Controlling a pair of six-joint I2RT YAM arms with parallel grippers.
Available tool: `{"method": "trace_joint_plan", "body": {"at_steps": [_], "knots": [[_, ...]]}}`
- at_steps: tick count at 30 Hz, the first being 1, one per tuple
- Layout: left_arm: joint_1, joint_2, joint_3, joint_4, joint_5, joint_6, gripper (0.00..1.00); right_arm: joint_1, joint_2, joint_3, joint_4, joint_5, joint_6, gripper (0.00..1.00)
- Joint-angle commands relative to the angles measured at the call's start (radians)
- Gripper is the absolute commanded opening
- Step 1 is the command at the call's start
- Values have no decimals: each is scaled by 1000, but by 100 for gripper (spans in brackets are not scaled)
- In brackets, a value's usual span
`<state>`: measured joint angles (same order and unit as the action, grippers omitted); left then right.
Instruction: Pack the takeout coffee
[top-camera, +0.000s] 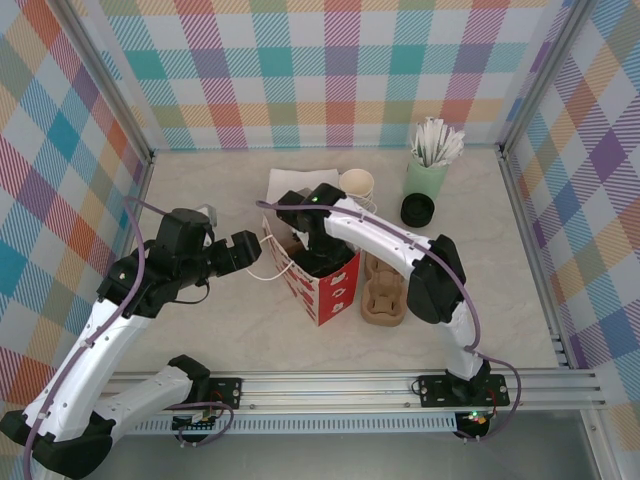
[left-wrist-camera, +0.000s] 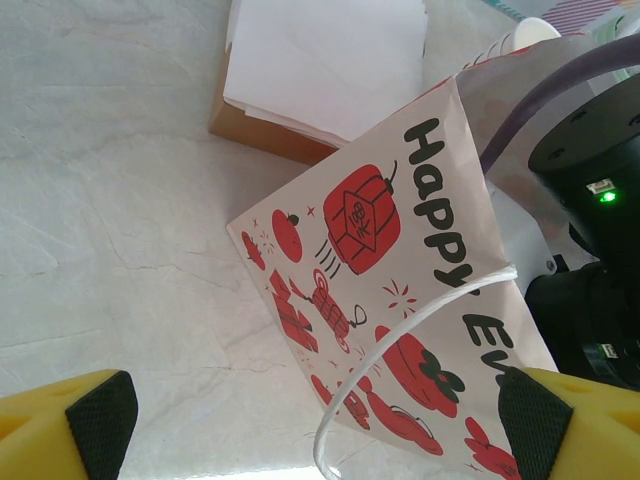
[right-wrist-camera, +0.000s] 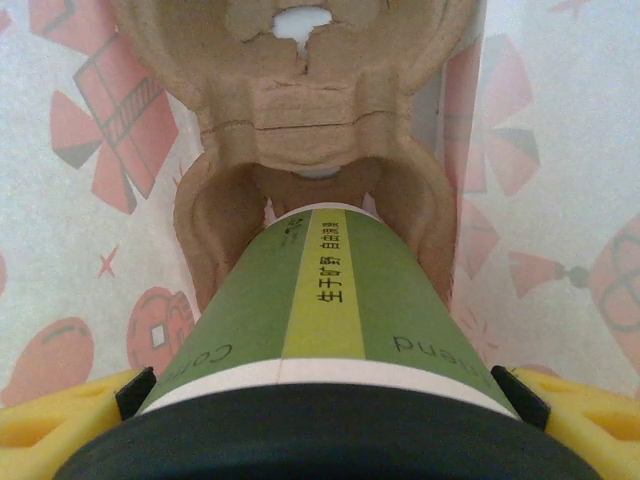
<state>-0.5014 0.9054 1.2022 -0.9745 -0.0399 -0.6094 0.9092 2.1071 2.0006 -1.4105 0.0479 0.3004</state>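
Observation:
The takeout coffee (right-wrist-camera: 330, 300) is a paper cup with a green band and a dark lid. My right gripper (right-wrist-camera: 328, 405) is shut on it just below the lid, inside the red-and-white paper bag (top-camera: 335, 285). The cup's base points down into the near socket of a brown pulp cup carrier (right-wrist-camera: 300, 110) at the bag's bottom. My left gripper (left-wrist-camera: 310, 425) is open beside the bag (left-wrist-camera: 400, 250). The bag's white cord handle (left-wrist-camera: 400, 330) loops between its fingers without being pinched. In the top view the left gripper (top-camera: 245, 250) sits at the bag's left side.
A second pulp carrier (top-camera: 385, 295) lies on the table right of the bag. Behind the bag are white napkins on a brown box (left-wrist-camera: 320, 60), a stack of cups (top-camera: 357, 183), a black lid (top-camera: 417, 210) and a pale green tumbler of white sticks (top-camera: 427, 172).

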Motion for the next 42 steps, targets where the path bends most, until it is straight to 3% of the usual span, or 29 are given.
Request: {"method": "trace_joint_plan", "body": {"at_steps": [1,42], "knots": [[3,-15,17,-23,-14,17,95,-5,14,-19,8,-15,-11,79],[3,-12,-6,-7,-9,7,95,-7,22,-114,112,-18,-40,79]]}}
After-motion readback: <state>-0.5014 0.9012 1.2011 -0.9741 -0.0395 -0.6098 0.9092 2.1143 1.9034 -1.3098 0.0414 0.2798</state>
